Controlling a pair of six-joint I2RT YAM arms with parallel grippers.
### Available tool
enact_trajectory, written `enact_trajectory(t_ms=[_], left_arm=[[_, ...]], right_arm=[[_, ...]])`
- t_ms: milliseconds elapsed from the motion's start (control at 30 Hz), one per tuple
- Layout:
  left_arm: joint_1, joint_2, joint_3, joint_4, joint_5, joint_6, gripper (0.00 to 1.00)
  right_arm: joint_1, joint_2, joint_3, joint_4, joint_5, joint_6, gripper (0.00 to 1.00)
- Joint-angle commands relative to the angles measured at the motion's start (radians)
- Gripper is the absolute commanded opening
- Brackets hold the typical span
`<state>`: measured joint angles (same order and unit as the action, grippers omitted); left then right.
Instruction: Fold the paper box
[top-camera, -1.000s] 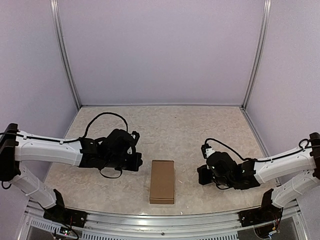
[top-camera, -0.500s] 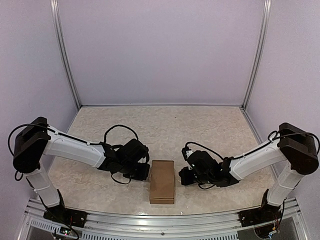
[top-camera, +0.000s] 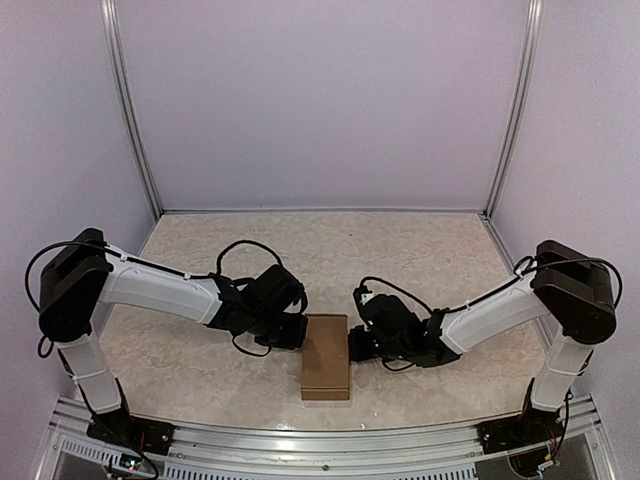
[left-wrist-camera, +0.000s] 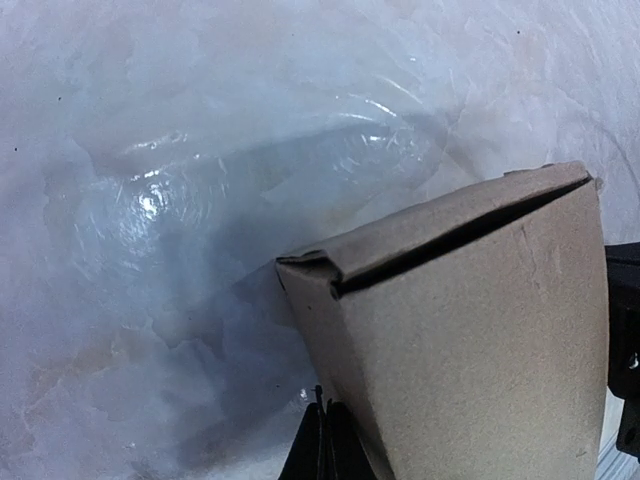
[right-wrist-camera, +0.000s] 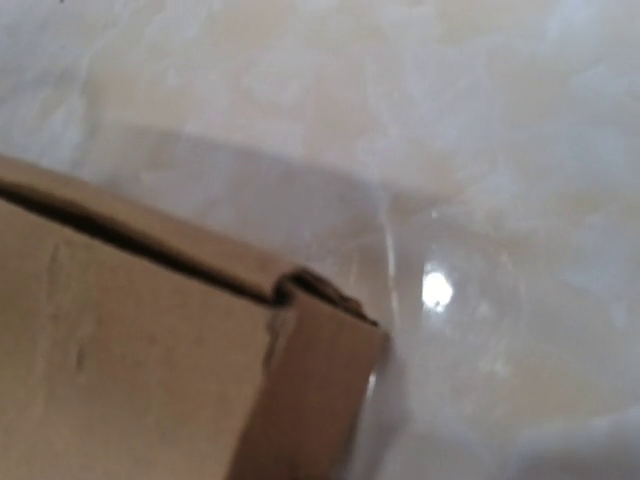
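Brown cardboard makes the paper box (top-camera: 325, 357), lying near the front middle of the tabletop (top-camera: 400, 250). It looks light and thin, so it may dent or slide easily. The left fingers (top-camera: 298, 334) and right fingers (top-camera: 353, 346) are squeezed shut, holding nothing, one beside each long side. Press those sides gently. The end flap (left-wrist-camera: 440, 225) looks loose.

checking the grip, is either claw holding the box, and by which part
Nothing is gripped. The left claw and right claw are both shut, flanking the paper box at its far end.
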<state>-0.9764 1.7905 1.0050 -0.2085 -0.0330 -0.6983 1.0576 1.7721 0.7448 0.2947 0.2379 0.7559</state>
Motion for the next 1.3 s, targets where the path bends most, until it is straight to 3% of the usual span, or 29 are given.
enact_trajectory(t_ms=[0, 300, 467, 600, 767, 800, 833, 867, 1033, 1067, 1100, 1267], left_arm=[[0.014, 0.025, 0.048, 0.024, 0.021, 0.026, 0.00], [0.041, 0.030, 0.050, 0.005, 0.008, 0.034, 0.00], [0.043, -0.001, 0.048, -0.042, -0.043, 0.045, 0.26], [0.051, -0.051, 0.050, -0.105, -0.098, 0.059, 0.36], [0.051, -0.135, 0.048, -0.161, -0.168, 0.089, 0.51], [0.052, -0.150, 0.049, -0.177, -0.187, 0.095, 0.53], [0.051, -0.177, 0.050, -0.195, -0.208, 0.101, 0.56], [0.052, -0.194, 0.052, -0.218, -0.233, 0.107, 0.58], [0.053, -0.303, 0.091, -0.314, -0.351, 0.138, 0.78], [0.053, -0.334, 0.100, -0.328, -0.369, 0.144, 0.84], [0.053, -0.357, 0.111, -0.342, -0.386, 0.152, 0.97], [0.053, -0.450, 0.144, -0.396, -0.440, 0.206, 0.99]], right_arm=[[-0.006, 0.031, 0.058, -0.017, 0.010, -0.024, 0.00], [-0.016, 0.018, 0.055, -0.042, 0.063, -0.046, 0.00], [-0.028, -0.032, 0.041, -0.106, 0.100, -0.067, 0.14], [-0.037, -0.103, 0.012, -0.170, 0.154, -0.089, 0.27], [-0.041, -0.211, -0.003, -0.283, 0.241, -0.146, 0.59], [-0.042, -0.238, -0.006, -0.308, 0.261, -0.158, 0.70], [-0.042, -0.275, -0.010, -0.334, 0.280, -0.170, 0.95], [-0.043, -0.300, -0.011, -0.356, 0.298, -0.185, 0.99], [-0.044, -0.431, -0.004, -0.469, 0.402, -0.244, 1.00], [-0.044, -0.459, -0.002, -0.489, 0.423, -0.248, 1.00], [-0.045, -0.485, 0.000, -0.505, 0.438, -0.260, 1.00], [-0.045, -0.602, -0.002, -0.551, 0.560, -0.256, 1.00]])
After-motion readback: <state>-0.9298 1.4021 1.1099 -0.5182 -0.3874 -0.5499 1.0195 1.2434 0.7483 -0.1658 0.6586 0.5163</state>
